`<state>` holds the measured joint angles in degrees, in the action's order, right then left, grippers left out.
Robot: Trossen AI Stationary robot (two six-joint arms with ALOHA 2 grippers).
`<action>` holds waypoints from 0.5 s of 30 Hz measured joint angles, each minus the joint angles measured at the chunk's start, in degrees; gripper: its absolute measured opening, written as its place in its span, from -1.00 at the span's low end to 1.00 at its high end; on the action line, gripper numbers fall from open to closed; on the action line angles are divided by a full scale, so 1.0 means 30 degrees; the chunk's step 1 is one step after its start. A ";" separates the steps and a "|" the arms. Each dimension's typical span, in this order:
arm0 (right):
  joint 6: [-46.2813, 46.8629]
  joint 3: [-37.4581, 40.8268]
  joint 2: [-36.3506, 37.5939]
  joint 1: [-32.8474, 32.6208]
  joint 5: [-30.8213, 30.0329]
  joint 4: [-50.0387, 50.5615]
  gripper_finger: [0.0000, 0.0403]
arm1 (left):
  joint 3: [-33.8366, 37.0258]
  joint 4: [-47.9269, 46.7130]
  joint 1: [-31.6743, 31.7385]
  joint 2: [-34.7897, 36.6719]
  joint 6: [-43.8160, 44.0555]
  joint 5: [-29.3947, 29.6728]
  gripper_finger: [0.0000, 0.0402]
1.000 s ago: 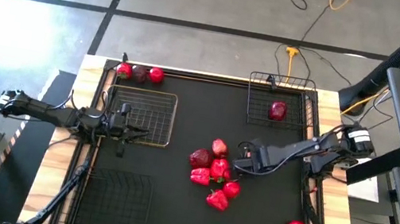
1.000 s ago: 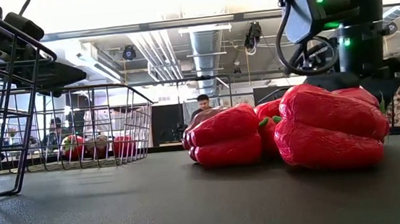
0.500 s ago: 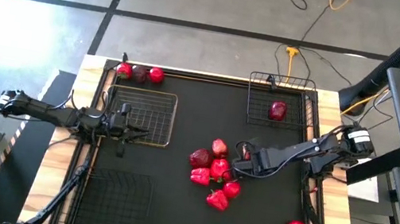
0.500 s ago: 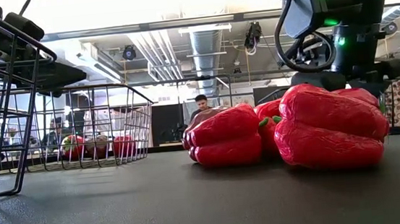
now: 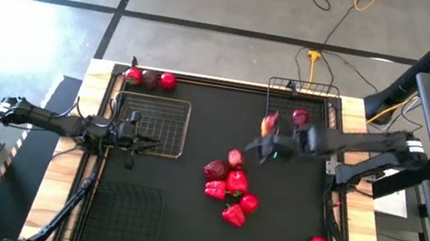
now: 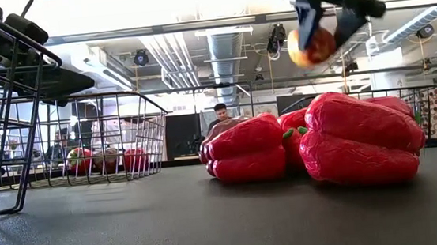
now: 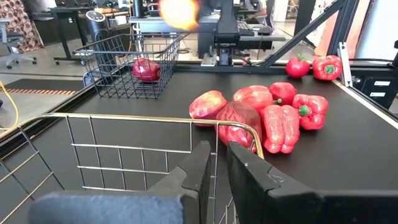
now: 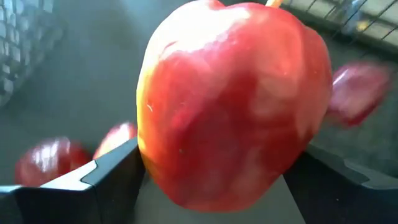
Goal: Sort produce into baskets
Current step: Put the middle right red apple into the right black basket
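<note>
The right hand [image 5: 267,137] is clenched on a red-and-yellow apple [image 5: 268,125], held above the worktop [image 5: 198,170] just beside the basket [image 5: 302,108] at 1 o'clock (one dark apple [image 5: 299,117] already inside). The left hand [image 5: 136,139], fingers nearly together, holds nothing over the 9 o'clock basket [image 5: 152,124].

My right gripper [image 5: 267,137], raised at frame centre-right, clamps a red-yellow apple [image 5: 268,125]; my left gripper [image 5: 136,140] rests mid-left, fingers together.
</note>
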<state>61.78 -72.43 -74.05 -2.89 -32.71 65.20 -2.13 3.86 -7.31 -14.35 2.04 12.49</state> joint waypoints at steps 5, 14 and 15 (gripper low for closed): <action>-0.2419 -0.1429 0.0071 0.3867 0.0037 0.1486 0.64 | 0.0004 -0.0004 -0.0001 0.0000 -0.0003 0.0000 -0.81; -0.6555 -0.0190 -0.1848 1.0436 0.2528 0.1810 0.63 | 0.0003 0.0000 0.0003 0.0000 -0.0006 0.0000 -0.81; -0.7007 -0.0054 -0.2110 1.0956 0.2527 0.1811 0.63 | 0.0002 0.0000 0.0007 0.0000 -0.0007 0.0000 -0.81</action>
<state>40.76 -72.59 -80.38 29.98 -25.13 70.64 -2.12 3.86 -7.29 -14.35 2.02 12.49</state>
